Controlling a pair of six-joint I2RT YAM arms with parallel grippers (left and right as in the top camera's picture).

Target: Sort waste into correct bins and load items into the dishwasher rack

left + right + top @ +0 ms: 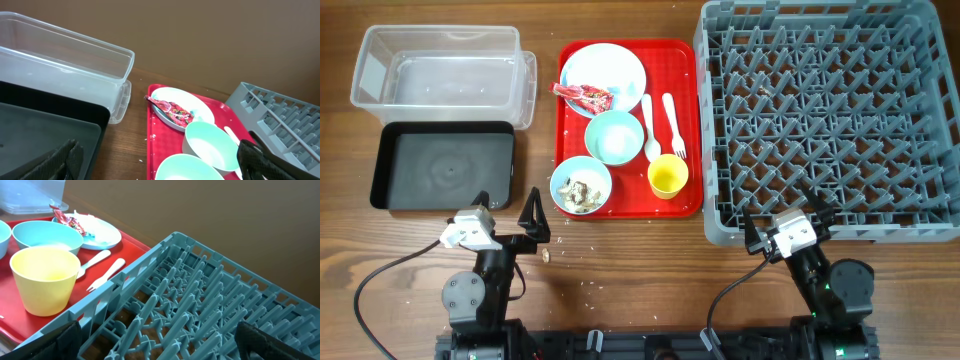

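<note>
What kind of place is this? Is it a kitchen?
Likely a robot practice table staged like a dish-clearing station: a grey dishwasher rack, a red tray holding a bowl of food scraps, and a clear tub beside a black tray.

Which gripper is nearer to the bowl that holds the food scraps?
Left. The left gripper is just below-left of the scrap bowl, off the red tray. The right gripper is far to its right, by the front edge of the grey rack.

Left gripper [507, 210] near front edge, left of centre, jaws spread wide, holding nothing. Right gripper [787, 218] near front edge, right side, jaws equally wide, holding nothing. Both point toward far edge.
</note>
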